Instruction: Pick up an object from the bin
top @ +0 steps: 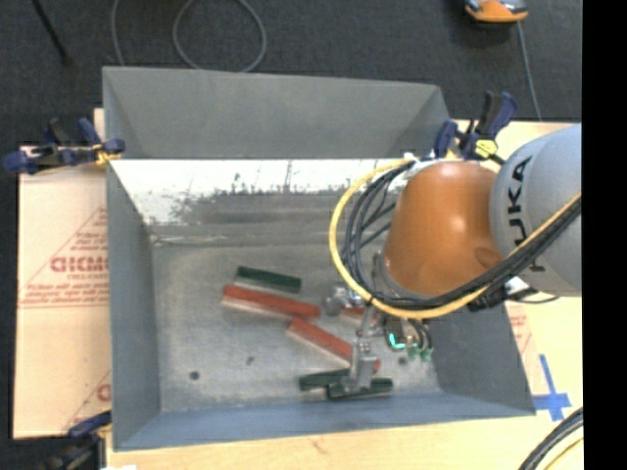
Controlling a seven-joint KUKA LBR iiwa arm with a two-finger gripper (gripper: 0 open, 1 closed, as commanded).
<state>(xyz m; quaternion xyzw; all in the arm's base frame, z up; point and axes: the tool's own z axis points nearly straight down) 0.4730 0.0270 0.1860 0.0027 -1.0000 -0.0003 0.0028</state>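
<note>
My gripper (364,356) reaches down under the orange wrist cover at the bin's front right. Its tip stands right at a dark green flat bar (345,385) that lies along the front wall. I cannot see whether it touches or grips this bar. Just left of the gripper, a red bar (318,339) lies slanted, with its lower end close to the tip. A second, longer red bar (268,302) lies further left, near the middle of the floor.
Another dark green bar (267,279) lies behind the long red bar, mid-bin. The arm and its cables cover the bin's right side. The front wall rises directly in front of the near green bar. The left edge of the floor holds no things.
</note>
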